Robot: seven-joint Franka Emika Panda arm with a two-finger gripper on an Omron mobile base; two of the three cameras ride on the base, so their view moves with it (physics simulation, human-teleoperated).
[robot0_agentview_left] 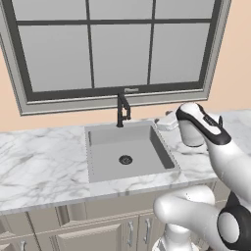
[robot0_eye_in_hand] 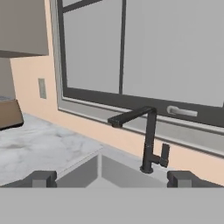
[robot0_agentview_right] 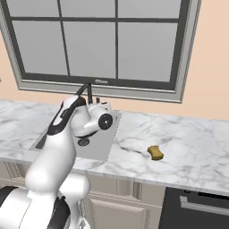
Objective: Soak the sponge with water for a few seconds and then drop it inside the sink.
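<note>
Two dark fingertips (robot0_eye_in_hand: 43, 178) of the gripper (robot0_eye_in_hand: 111, 179) stand wide apart holding nothing, facing the black faucet (robot0_eye_in_hand: 148, 140) over the sink (robot0_agentview_left: 98, 162), while the sponge (robot0_agentview_right: 155, 152) lies on the marble counter (robot0_agentview_right: 188, 143) well right of the basin

White arm bent forward, wrist level, fingers (robot0_eye_in_hand: 43, 178) spread wide apart, holding nothing

Both base cameras sit behind the arm, high, looking forward and down at the sink (robot0_agentview_left: 128, 152), counter (robot0_agentview_right: 179, 138) and window (robot0_agentview_left: 117, 44), from left and right. Hand camera low, close, facing the faucet (robot0_eye_in_hand: 146, 140) and window.
</note>
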